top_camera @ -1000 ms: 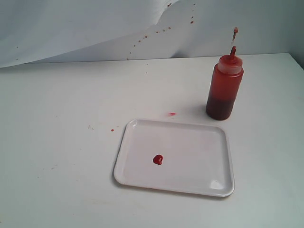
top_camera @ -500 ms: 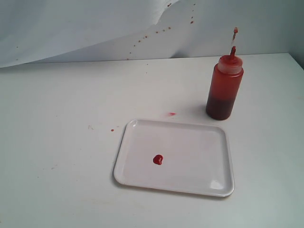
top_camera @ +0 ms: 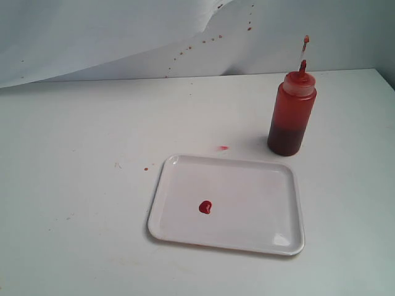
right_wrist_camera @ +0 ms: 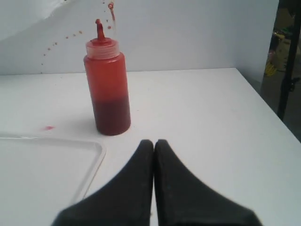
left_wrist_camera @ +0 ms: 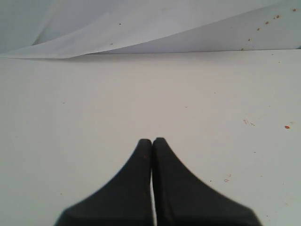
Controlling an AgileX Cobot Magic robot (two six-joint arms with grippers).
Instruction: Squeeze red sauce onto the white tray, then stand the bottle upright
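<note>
The orange-red squeeze bottle (top_camera: pixel 291 117) stands upright on the table behind the white tray's far right corner, its nozzle up and tip cap dangling above; dark sauce fills its lower part. The white tray (top_camera: pixel 259 191) lies flat with a small heart-shaped blob of red sauce (top_camera: pixel 205 207) left of its middle. Neither arm shows in the exterior view. My right gripper (right_wrist_camera: pixel 154 141) is shut and empty, well short of the bottle (right_wrist_camera: pixel 107 84), beside the tray's corner (right_wrist_camera: pixel 96 148). Over bare table, my left gripper (left_wrist_camera: pixel 152 140) is shut on nothing.
Small red specks and a pinkish smear (top_camera: pixel 223 148) mark the table near the tray. A creased white backdrop (top_camera: pixel 123 37) with red spatter hangs behind. The table's right edge (right_wrist_camera: pixel 263 101) drops off near the right arm.
</note>
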